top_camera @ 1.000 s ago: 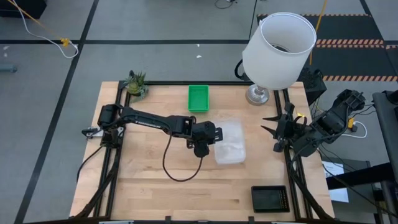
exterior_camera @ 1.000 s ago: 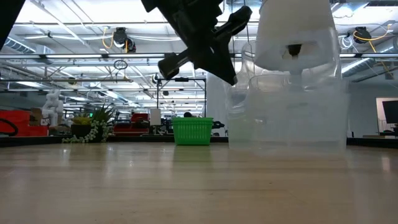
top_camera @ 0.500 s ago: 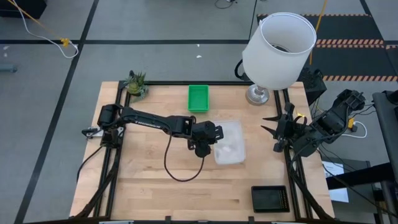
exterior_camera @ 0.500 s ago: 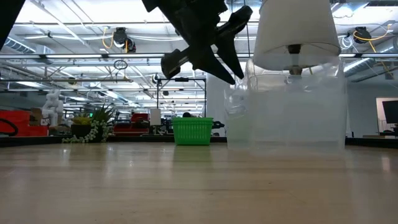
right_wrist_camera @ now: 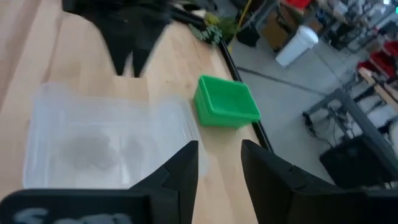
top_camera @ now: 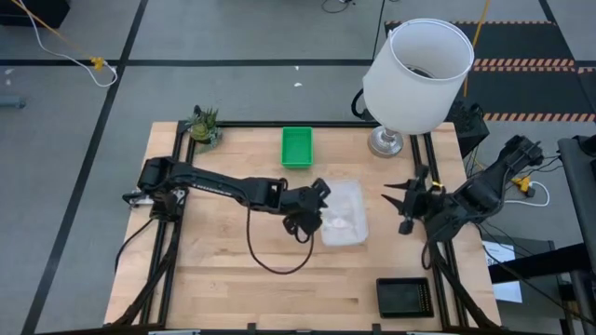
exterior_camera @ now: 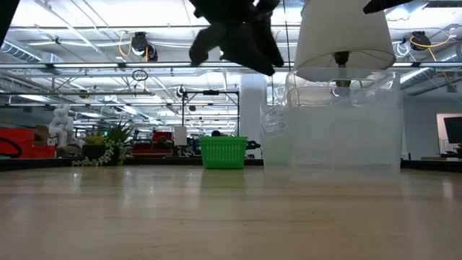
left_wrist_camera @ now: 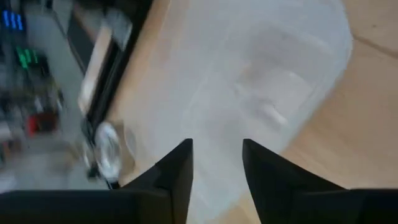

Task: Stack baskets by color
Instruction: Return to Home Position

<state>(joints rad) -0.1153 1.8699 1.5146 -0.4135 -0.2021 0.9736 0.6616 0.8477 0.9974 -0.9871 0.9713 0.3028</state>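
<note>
A clear basket (top_camera: 343, 212), which looks like one nested in another, rests with its bottom on the table's middle (exterior_camera: 332, 130). My left gripper (top_camera: 318, 203) hangs open just above its left rim (left_wrist_camera: 216, 155), touching nothing. A green basket (top_camera: 297, 147) stands on the table near the far edge (right_wrist_camera: 227, 102). A black basket (top_camera: 404, 296) lies at the near right corner. My right gripper (top_camera: 399, 205) is open in the air right of the clear basket, pointing at it (right_wrist_camera: 219, 155).
A large white lampshade (top_camera: 416, 70) on a metal foot (top_camera: 385, 141) stands at the far right. A small potted plant (top_camera: 203, 126) sits at the far left corner. The left arm's cable (top_camera: 265, 256) loops over the bare wood near the table's middle.
My left gripper has opened, let go of the clear basket's left rim, rolled about its own axis and risen a little. The clear basket stays on the table. My right gripper has moved down and toward the table's left, nearer the clear basket.
</note>
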